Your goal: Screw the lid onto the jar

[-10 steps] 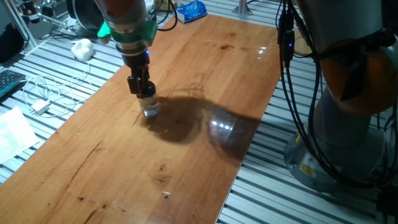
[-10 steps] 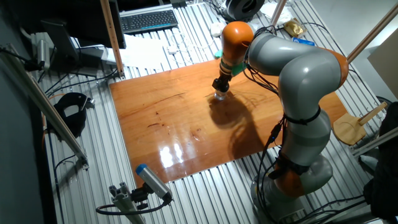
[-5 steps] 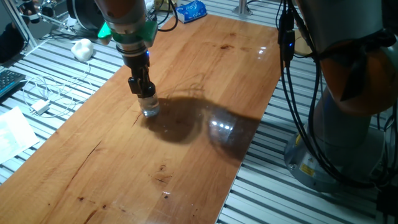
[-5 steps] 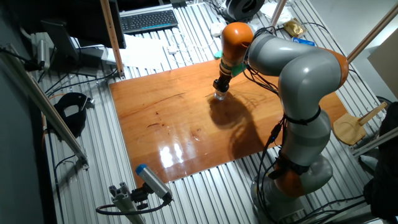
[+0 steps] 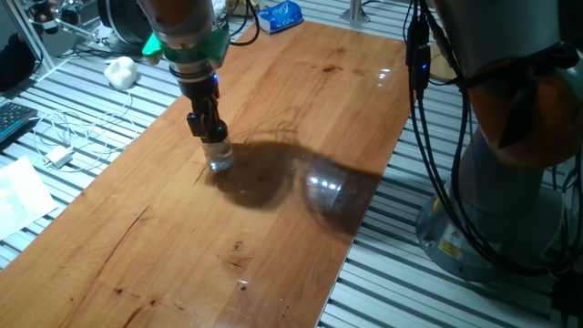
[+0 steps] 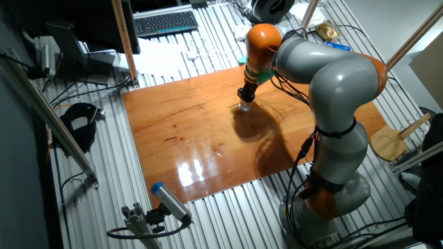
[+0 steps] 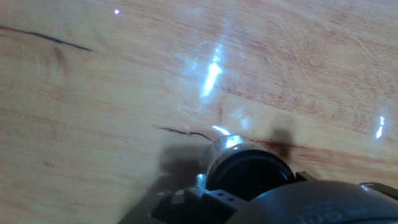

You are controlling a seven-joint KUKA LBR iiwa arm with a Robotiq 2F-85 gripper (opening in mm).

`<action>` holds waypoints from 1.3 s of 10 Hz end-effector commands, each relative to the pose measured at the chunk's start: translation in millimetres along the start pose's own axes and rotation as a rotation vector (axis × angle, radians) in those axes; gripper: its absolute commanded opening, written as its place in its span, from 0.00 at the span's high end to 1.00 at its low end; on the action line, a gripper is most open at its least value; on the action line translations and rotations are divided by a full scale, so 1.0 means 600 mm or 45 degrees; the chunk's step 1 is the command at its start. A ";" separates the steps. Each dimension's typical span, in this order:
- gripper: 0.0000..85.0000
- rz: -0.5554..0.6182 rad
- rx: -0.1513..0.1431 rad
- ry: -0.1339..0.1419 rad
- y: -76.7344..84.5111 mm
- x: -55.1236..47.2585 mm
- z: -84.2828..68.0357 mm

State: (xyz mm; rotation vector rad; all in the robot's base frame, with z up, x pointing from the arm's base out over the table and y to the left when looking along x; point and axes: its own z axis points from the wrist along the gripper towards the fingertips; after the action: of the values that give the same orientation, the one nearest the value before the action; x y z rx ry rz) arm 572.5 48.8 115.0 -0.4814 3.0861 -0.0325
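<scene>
Almost nothing has shifted between the earlier pictures and this one — the gripper (image 5: 210,133) stands in the same spot over the jar (image 5: 219,160), pointing straight down, and the arm's pose in the other fixed view matches frame for frame. If anything is moving, it would be a turn about the wrist's own axis, which these views are too coarse to show.

The jar (image 6: 245,106) sits upright on the wooden table (image 5: 301,100), just beside a dark hairline crack in the grain, and well apart from the white lumpy object (image 5: 119,71) that lies off the board's far corner. The lid (image 5: 215,139) sits right on top of the jar, directly under the fingers; in the hand view the dark round cap (image 7: 249,177) fills the jar's bright rim (image 7: 225,142). The fingers look closed around the wide lid itself, though the contact itself is too small in the fixed views and hidden by the hand's body in the hand view, so a firm grip is my reading rather than something plainly seen.

Judging by the stillness, the lid is already seated and the work is in its tightening phase — or finished. Whether the threads have caught cannot be told.
</scene>
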 end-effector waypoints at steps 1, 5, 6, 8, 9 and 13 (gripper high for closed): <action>0.40 0.046 -0.013 -0.003 -0.001 0.001 0.000; 0.40 0.188 0.000 0.013 -0.005 0.004 -0.002; 0.40 0.278 -0.008 0.031 -0.006 0.006 -0.002; 0.40 0.346 -0.002 0.038 -0.005 0.009 -0.002; 0.40 0.362 -0.004 0.040 -0.005 0.009 -0.003; 0.40 0.368 -0.007 0.049 -0.005 0.011 -0.013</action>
State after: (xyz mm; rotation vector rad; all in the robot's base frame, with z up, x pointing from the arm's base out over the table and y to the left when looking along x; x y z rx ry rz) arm 566.9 44.1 123.3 -0.0321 3.1594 -0.0301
